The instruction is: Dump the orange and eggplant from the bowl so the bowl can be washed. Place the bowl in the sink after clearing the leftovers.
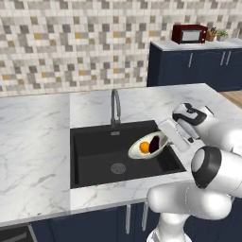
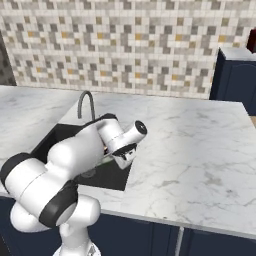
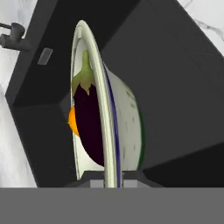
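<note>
You've got the bowl up in the air over the sink, tipped hard toward the basin, and it's hanging above the right half of that black tub. Look at the hand view: the rim runs edge-on straight up the middle, with the jaws clamped on it at the bottom, one finger on each side of the thin lip. So the gripper is grasping the bowl, no doubt there.

Now the contents. The orange and the eggplant are both inside, pressed against the bowl's inner face. In the hand view the eggplant sits in front with its green cap up, and the orange peeks out behind it. Nothing has dropped yet, as far as you can see; the basin floor around the drain looks bare.

Where that leaves you, by my reading: the pickup is done, the tilt is well under way, and the dump itself is not finished. After the two pieces fall out, you have the last step left, setting the bowl down in the sink.

The count, then: one bowl, one orange, one eggplant, one sink with one faucet at its back edge. Far off on the other bench there's one red microwave. The marble bench carries the sink.
</note>
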